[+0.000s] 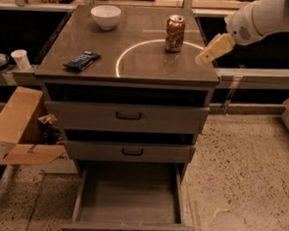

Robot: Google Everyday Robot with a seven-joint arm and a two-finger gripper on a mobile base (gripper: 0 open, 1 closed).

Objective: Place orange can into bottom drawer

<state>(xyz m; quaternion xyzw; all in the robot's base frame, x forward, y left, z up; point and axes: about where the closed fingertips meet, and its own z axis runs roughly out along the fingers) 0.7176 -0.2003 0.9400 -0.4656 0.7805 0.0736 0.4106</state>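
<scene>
The tool (203, 57) hangs over the right edge of the tabletop (137, 70) (spread or pressed together, I cannot tell). The orange can (175, 33) stands upright just left of it, untouched; the bottom drawer (129, 200) sits open well below.

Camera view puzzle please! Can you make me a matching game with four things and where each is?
Things:
1 orange can
2 white bowl
3 bottom drawer
4 gripper

Places:
A pulled open, lowest down
B upright at the far edge of the white ring
C near the right edge of the cabinet top
D back left of the cabinet top

Pairs: 1-B, 2-D, 3-A, 4-C
</scene>
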